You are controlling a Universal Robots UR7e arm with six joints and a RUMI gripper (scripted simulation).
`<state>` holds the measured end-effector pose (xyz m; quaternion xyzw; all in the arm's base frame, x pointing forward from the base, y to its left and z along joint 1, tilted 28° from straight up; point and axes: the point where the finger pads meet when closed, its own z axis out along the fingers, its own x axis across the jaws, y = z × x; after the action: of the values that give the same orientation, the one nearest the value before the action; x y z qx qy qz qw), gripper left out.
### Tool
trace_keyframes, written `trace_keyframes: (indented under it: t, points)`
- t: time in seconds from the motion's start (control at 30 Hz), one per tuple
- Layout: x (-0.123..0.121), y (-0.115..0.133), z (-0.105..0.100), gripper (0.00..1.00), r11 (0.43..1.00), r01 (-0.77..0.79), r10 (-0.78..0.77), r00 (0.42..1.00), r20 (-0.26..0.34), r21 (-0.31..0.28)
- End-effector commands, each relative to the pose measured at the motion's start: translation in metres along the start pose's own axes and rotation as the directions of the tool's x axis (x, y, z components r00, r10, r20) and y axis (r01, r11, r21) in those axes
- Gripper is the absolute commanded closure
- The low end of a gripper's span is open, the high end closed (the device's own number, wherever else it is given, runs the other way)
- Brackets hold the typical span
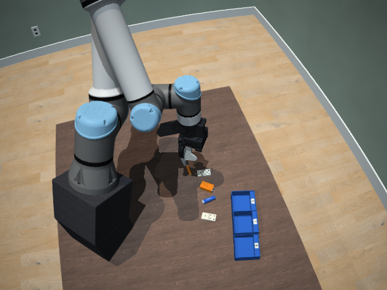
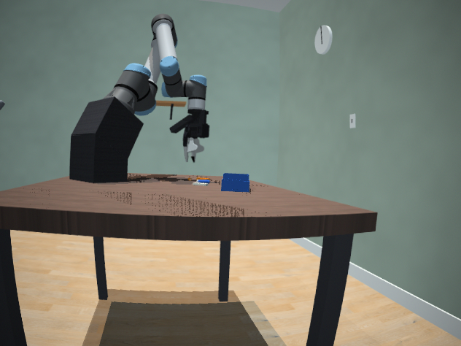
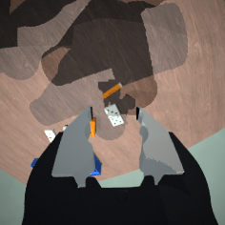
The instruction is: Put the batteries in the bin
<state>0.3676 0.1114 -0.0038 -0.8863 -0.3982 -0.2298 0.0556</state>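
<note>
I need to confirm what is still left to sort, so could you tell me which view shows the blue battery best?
The top view: the blue battery lies in full sight near the bins. The exterior view shows only a sliver; the wrist view hides it.

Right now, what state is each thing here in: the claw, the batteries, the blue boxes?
Gripper: part open, holding nothing, raised above the table.
Small orange battery: lying on the table.
Blue battery: lying on the table.
Nine-volt battery: lying flat.
Dominoes: flat, dots up.
Three bins: upright, empty.
</note>
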Motion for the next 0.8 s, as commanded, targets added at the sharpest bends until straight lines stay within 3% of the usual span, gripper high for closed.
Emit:
trace_keyframes:
  t: [0.0,0.77]
  points:
    - [-0.0006,0.0004,0.0006,0.62,0.988,0.154,-0.154,0.988,-0.01,0.004]
    - [-0.0011,0.0008,0.0011,0.62,0.979,0.202,-0.202,0.979,-0.008,0.002]
